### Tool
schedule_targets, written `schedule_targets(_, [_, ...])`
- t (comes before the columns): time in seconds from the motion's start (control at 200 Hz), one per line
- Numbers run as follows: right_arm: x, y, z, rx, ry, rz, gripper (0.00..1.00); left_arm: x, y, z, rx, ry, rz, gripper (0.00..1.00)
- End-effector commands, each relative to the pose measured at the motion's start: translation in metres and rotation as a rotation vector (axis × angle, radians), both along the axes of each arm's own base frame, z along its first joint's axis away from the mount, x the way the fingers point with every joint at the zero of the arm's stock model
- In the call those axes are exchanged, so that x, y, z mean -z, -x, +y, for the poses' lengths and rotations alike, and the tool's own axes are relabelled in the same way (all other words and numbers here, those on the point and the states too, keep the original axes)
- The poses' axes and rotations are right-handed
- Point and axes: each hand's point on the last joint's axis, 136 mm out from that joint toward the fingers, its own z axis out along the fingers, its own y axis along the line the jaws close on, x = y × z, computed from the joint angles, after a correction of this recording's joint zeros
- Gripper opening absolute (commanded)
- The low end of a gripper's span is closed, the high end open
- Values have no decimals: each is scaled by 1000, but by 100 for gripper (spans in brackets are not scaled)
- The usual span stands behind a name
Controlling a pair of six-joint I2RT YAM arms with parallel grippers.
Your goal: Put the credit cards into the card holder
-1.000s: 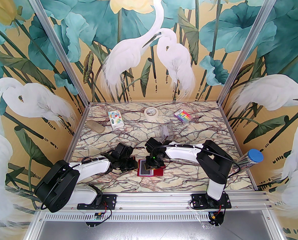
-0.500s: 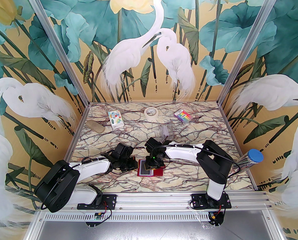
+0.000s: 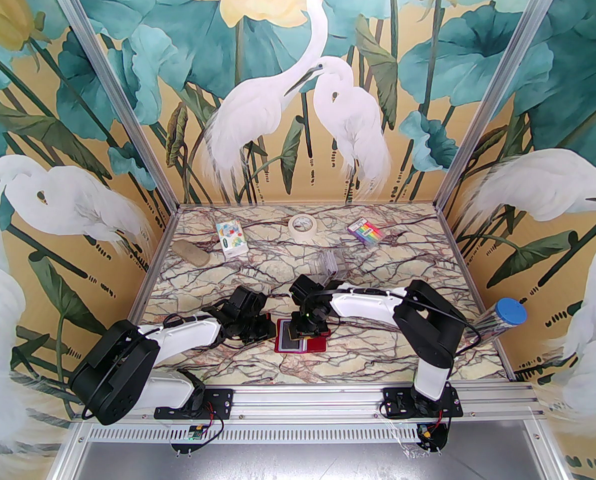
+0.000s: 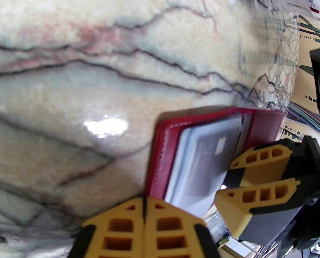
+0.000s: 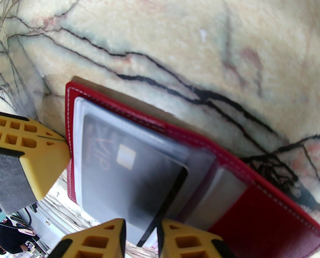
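Marble-patterned, glossy and dark-veined, the table (image 3: 378, 268) carries everything I am watching. Near its front edge the card holder (image 5: 256, 219) lies open flat, grained red leather with white stitching. A dark rectangular credit card (image 5: 138, 176) with a gold chip sits partly inside its clear sleeve (image 5: 200, 165). My left gripper (image 4: 144, 200) is clenched, tips touching the holder's rim. My right gripper (image 5: 141, 224) straddles the card's corner; pinching or loose, I cannot tell.

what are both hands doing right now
left hand: closed, empty, tips at the edge of the card holder.
right hand: slightly open, a corner of the dark VIP card between its fingers; a grip cannot be told.
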Motion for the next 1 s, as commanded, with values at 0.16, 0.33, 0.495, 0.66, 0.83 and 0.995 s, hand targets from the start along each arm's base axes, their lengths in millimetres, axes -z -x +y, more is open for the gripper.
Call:
schedule_targets(0.16, [-33,-10,0,1,7,-84,35,27,18,15,8,-93,45,0])
schedule_targets(0.33, [-49,-15,-6,5,25,-135,38,28,18,16,7,-95,46,0])
schedule_targets(0.495, [-58,-20,-11,20,22,-187,38,27,18,16,9,-93,44,0])
schedule_targets(0.66, [-59,-25,-18,35,35,-233,36,25,18,16,6,-94,39,0])
schedule_targets(0.83, [-51,-23,-20,33,30,-223,31,23,17,16,6,-90,33,1])
schedule_targets(0.995, [-42,-18,-18,37,12,-196,27,16,15,14,6,-76,19,4])
